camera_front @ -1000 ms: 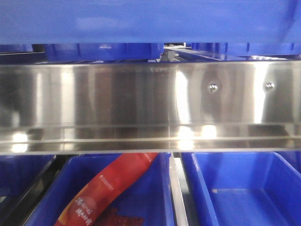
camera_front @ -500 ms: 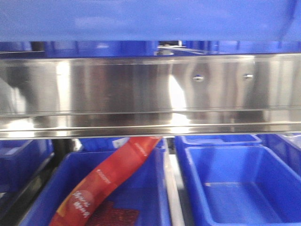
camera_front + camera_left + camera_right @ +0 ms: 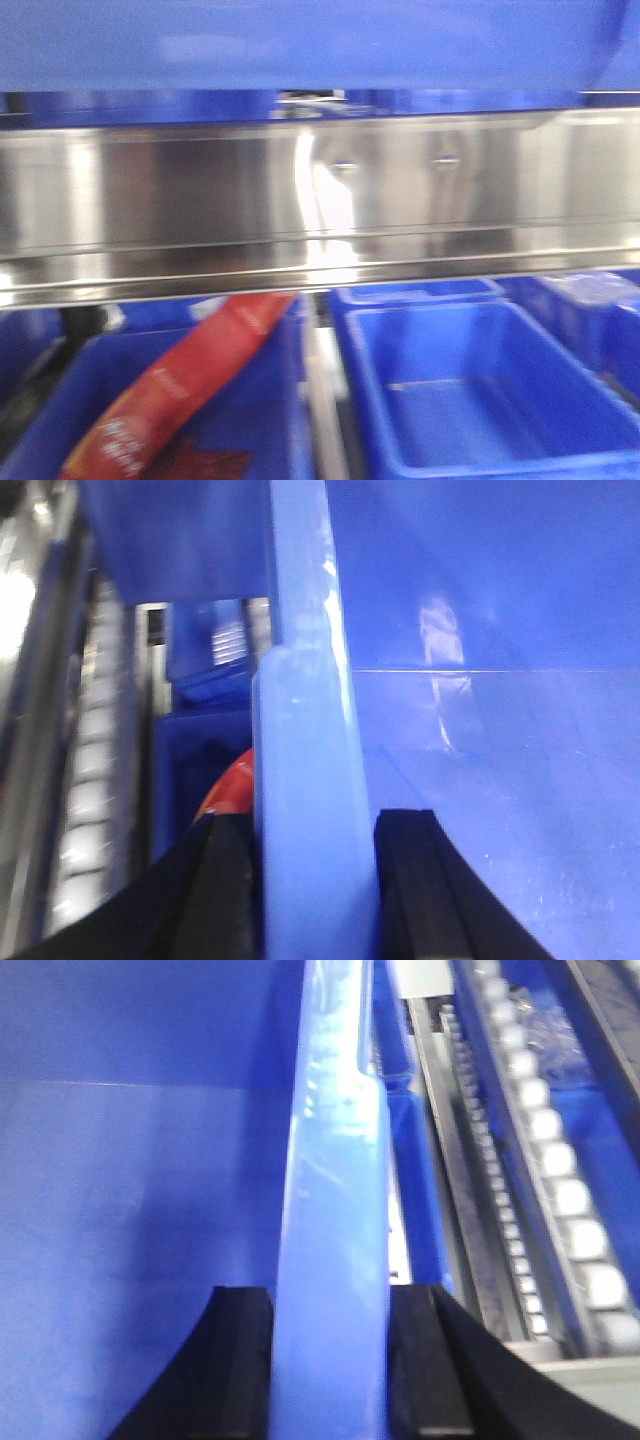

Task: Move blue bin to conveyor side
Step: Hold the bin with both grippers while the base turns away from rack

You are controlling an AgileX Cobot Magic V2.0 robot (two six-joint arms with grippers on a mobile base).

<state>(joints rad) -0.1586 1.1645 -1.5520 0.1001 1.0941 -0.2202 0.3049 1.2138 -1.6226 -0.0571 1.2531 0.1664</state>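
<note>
Closest to you, the left tool (image 3: 315,825) is closed down to the thickness of a wall. Its two black fingers (image 3: 220,890) pinch one side wall of the blue bin (image 3: 305,730), one finger inside and one outside. The right tool (image 3: 330,1305) has the same narrow grip on the opposite wall. Holding both side walls looks like the way to carry so wide a bin level. In the front view its blue wall spans the whole top of the picture, so you have it lifted between the arms, above everything else in sight. Just beyond and below it runs the steel rail (image 3: 320,220) with two screws. A row of white rollers (image 3: 560,1190) shows past the right wall. Further off, under the rail, sit smaller crates (image 3: 460,390), the left one holding a red packet (image 3: 170,390). The grey belt is not in view, so judge the carry as under way with the set-down not yet begun. The front picture is blurred, so take finer detail with caution.
</note>
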